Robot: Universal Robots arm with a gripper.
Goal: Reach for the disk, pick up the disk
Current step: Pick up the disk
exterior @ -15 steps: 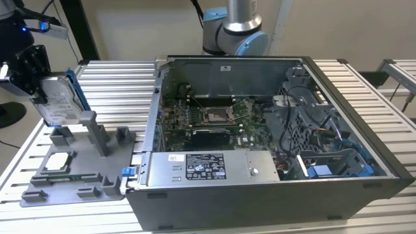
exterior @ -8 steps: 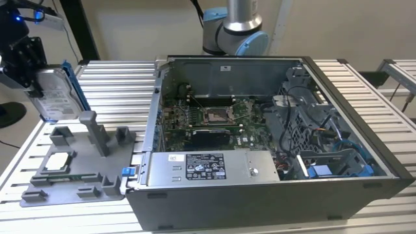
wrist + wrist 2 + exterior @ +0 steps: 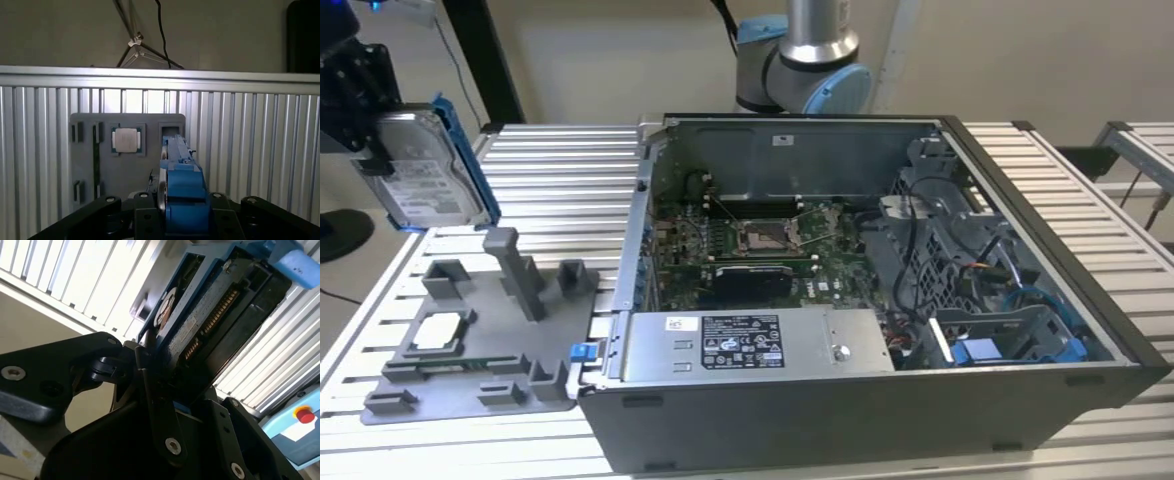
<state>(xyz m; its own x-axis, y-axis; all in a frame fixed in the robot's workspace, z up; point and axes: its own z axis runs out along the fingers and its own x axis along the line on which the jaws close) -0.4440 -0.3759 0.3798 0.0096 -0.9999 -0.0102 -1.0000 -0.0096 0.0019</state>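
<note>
The disk, a silver hard drive with a white label in a bright blue bracket, hangs upright in the air at the exterior view's far left, above the slatted table. My black gripper is shut on it from its left side. In the first wrist view the disk shows edge-on, clamped between the two black fingers. The second wrist view looks along the disk's underside, with its circuit board and connector row, where it runs into my gripper.
A grey holder tray with upright posts lies below the disk and carries a small square chip. The open computer case takes up the middle and right, with a long grey box at its front. The arm's base stands behind it.
</note>
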